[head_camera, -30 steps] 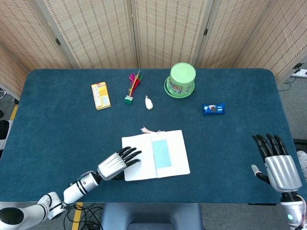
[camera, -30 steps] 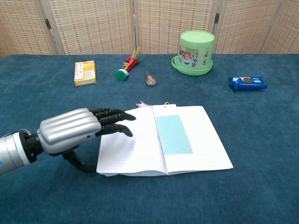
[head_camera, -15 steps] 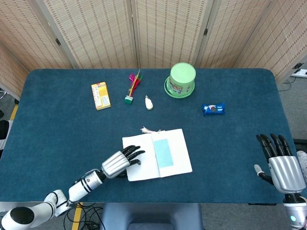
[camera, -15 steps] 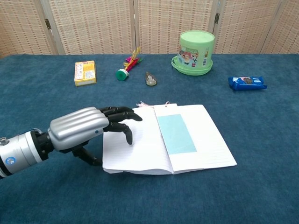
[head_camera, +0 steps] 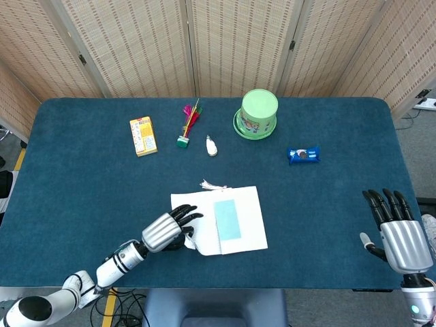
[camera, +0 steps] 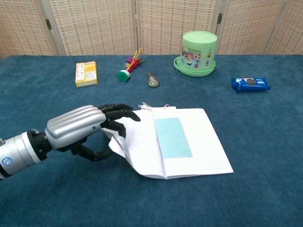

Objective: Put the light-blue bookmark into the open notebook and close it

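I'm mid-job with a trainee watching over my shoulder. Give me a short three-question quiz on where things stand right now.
1. True or false: the light-blue bookmark lies on the right page of the notebook.
2. Which hand is lifting the notebook's left page? A) left hand B) right hand C) neither
3. Fill in: the right hand holds ____.

Key:
1. True; it lies flat beside the spine.
2. A; its fingers curl around the raised left edge.
3. Nothing; it sits apart at the table's right edge, fingers spread.
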Action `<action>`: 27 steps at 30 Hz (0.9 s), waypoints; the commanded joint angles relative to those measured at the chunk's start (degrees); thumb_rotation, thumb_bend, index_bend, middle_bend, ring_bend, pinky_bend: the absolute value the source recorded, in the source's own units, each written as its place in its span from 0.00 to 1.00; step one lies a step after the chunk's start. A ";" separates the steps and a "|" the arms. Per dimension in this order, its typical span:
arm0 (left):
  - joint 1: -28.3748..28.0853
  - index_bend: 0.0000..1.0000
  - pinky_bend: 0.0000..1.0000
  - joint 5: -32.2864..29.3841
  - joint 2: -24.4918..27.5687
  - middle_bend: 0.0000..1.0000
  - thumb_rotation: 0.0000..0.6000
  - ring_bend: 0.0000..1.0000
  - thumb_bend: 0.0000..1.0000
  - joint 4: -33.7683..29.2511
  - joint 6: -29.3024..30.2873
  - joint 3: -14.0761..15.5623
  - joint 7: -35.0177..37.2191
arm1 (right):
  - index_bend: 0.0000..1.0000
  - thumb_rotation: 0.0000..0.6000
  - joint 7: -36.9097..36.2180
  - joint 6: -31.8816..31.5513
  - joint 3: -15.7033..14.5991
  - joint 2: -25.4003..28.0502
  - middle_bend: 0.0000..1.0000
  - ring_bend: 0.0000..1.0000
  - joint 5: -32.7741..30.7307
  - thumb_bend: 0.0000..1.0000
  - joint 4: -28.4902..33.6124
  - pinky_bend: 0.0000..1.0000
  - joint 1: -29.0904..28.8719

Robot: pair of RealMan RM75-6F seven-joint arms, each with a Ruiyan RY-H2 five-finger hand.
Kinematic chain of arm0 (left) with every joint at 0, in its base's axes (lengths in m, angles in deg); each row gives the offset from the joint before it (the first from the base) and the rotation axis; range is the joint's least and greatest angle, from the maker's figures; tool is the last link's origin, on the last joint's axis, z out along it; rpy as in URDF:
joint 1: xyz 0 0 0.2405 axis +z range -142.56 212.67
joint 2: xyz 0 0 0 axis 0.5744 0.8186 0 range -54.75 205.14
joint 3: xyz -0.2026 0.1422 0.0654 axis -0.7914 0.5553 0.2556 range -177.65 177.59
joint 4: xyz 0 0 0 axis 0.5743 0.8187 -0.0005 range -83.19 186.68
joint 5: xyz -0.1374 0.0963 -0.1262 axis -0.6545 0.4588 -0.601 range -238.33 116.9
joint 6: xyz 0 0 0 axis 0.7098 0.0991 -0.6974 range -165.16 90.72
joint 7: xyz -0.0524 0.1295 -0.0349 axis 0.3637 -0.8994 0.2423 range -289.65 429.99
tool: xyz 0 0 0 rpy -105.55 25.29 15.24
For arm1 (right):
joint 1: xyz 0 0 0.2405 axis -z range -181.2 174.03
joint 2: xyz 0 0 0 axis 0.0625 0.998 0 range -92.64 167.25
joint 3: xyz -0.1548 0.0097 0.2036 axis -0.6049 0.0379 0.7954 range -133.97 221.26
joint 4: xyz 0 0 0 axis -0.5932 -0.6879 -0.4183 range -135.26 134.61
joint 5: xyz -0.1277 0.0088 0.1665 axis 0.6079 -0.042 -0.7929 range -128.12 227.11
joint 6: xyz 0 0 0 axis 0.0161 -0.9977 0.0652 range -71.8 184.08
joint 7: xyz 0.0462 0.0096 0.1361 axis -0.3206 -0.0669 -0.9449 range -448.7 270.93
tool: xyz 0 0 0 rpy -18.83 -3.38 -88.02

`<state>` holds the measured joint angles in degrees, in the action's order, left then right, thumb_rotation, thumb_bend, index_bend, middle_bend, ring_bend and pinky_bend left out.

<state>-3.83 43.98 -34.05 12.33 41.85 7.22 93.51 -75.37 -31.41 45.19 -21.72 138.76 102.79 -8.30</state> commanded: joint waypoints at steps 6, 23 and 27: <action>1.56 0.62 0.15 -0.23 2.81 0.20 1.00 0.10 0.55 0.26 3.04 0.52 -0.25 | 0.00 1.00 0.16 0.59 0.32 -0.13 0.10 0.00 0.41 0.21 0.10 0.00 -0.31; -2.87 0.62 0.15 7.52 11.96 0.20 1.00 0.10 0.55 -7.31 9.13 2.16 -11.68 | 0.00 1.00 -0.03 -0.39 0.26 -0.66 0.10 0.00 1.40 0.21 -0.25 0.00 0.68; -5.44 0.61 0.15 10.21 13.21 0.20 1.00 0.10 0.55 -10.27 7.86 2.68 -15.65 | 0.00 1.00 -0.05 -0.63 0.18 -0.72 0.10 0.00 1.46 0.20 -0.30 0.00 1.02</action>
<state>-8.03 53.12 -21.59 3.30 50.35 9.54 79.36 -75.41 -32.03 45.38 -22.44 140.23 102.49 -7.29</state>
